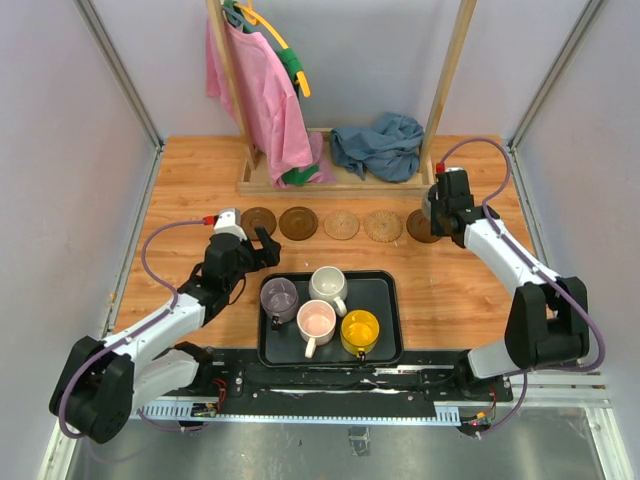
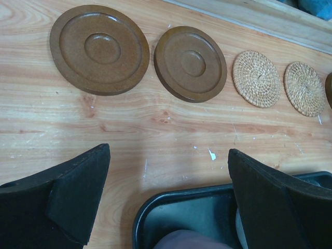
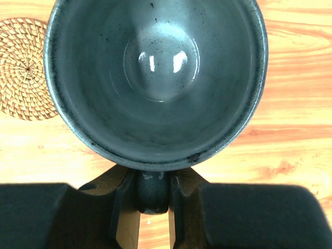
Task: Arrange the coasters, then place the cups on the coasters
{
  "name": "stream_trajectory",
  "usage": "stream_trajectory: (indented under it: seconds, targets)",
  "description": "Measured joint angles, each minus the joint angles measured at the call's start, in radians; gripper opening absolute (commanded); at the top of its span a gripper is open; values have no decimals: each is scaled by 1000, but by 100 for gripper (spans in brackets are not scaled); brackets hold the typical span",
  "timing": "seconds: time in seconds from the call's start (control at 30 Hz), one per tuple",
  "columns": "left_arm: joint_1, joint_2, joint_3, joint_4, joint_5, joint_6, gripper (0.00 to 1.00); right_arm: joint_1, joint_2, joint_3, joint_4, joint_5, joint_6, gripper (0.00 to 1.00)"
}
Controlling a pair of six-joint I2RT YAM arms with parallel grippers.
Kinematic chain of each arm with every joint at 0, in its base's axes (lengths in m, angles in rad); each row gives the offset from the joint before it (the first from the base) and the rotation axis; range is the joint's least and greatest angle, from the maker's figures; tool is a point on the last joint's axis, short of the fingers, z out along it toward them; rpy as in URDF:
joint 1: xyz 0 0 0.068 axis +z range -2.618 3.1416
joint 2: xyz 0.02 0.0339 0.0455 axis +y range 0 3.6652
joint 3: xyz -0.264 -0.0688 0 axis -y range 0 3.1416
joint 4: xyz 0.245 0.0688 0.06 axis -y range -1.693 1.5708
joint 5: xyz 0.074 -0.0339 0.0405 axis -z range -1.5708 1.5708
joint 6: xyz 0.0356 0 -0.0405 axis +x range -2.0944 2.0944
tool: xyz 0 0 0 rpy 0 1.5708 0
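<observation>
Right wrist view looked straight down into the grey-blue glazed ceramic mug (image 3: 155, 78). Its handle (image 3: 152, 193) was pinched between the narrowly set jaws of the right gripper (image 3: 152, 179). A tan woven round coaster (image 3: 23, 67) lay just beside the mug on the left.

Top external view placed the mug over the dark brown wooden coaster (image 1: 415, 230) at the right end of a row of five discs. Whether its base touched that disc could not be told. With the row laid out, arranging looked done, and placing the cups was the step in hand.

The left gripper (image 2: 168, 151) hung with its jaws wide apart, holding nothing, at the far left corner of the black rectangular tray (image 2: 181, 212). In the tray stood the purple-grey mug (image 1: 279, 297), the white mug (image 1: 328, 285), the pink mug (image 1: 316, 322) and the yellow mug (image 1: 360, 330).

Next, by my judgement, the right jaws should part only once the mug sat centred, then lift clear without snagging the handle.
</observation>
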Motion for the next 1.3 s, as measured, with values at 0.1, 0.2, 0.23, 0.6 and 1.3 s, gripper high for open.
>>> stream_trajectory:
  seconds: [0.1, 0.2, 0.23, 0.6, 1.3]
  targets:
    - [0, 16, 8, 0, -1, 0, 100, -12, 39, 29, -8, -29, -13, 1]
    - [0, 32, 15, 0, -2, 0, 100, -13, 84, 56, -14, -59, -32, 1]
    - [0, 35, 16, 0, -2, 0, 100, -14, 95, 60, -13, -70, -37, 1]
    - [0, 56, 31, 0, -3, 1, 100, -31, 178, 72, -24, -105, -71, 1]
    - [0, 63, 31, 0, -2, 1, 100, -40, 229, 76, -22, -108, -70, 1]
